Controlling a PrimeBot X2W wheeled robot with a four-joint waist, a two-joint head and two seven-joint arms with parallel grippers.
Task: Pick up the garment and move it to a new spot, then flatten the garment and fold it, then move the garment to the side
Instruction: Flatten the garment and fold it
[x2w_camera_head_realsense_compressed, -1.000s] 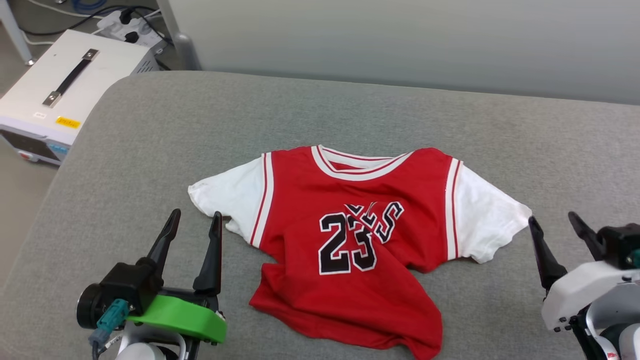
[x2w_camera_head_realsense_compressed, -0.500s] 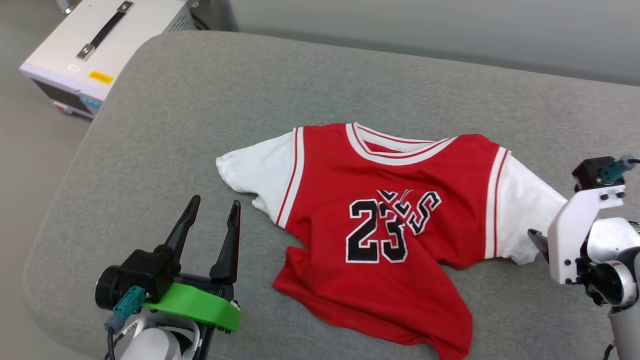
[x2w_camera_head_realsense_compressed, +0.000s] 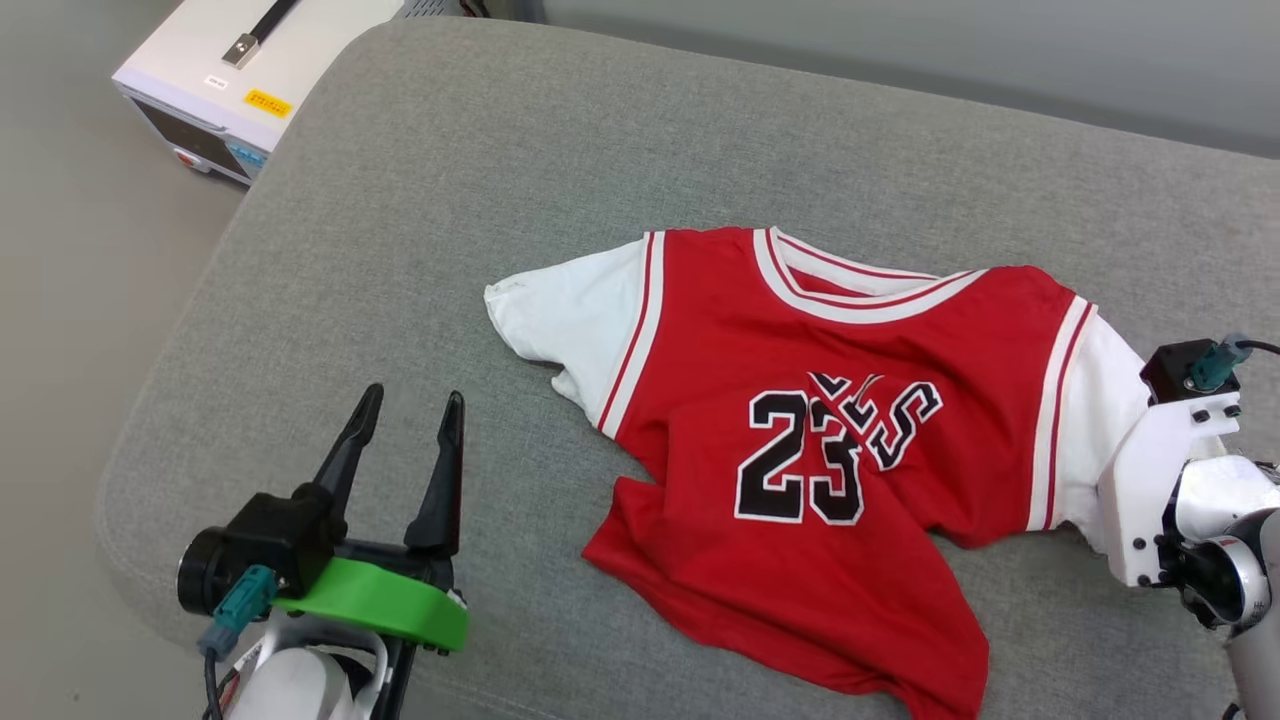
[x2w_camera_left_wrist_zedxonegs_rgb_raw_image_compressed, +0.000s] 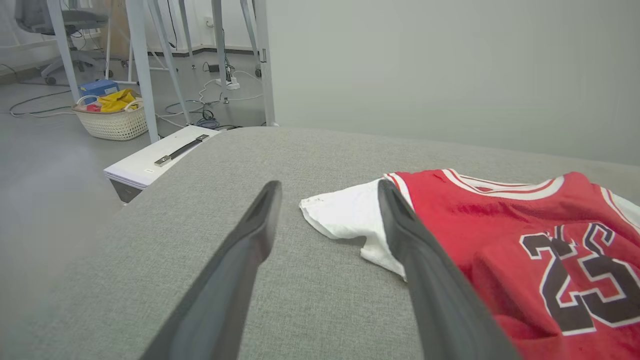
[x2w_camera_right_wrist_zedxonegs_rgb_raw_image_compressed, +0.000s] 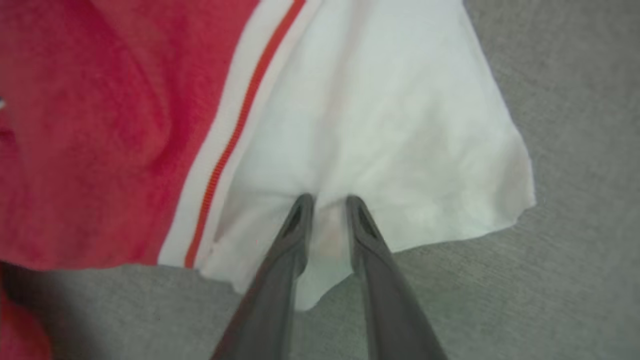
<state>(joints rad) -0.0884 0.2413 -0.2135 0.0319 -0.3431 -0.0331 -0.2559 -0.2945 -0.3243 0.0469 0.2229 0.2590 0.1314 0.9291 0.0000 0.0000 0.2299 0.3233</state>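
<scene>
Our right tool (x2w_camera_right_wrist_zedxonegs_rgb_raw_image_compressed: 328, 200) pinches the shirt (x2w_camera_head_realsense_compressed: 830, 400) by its right sleeve (x2w_camera_right_wrist_zedxonegs_rgb_raw_image_compressed: 400, 125) for lifting; left tool (x2w_camera_head_realsense_compressed: 413, 395) hangs apart near the left sleeve (x2w_camera_head_realsense_compressed: 570, 310).

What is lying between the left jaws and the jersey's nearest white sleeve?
Nothing visible. Only bare grey cushion separates the open left jaws from the red jersey's white sleeve, which lies on the cushion ahead of them and to their right.
</scene>
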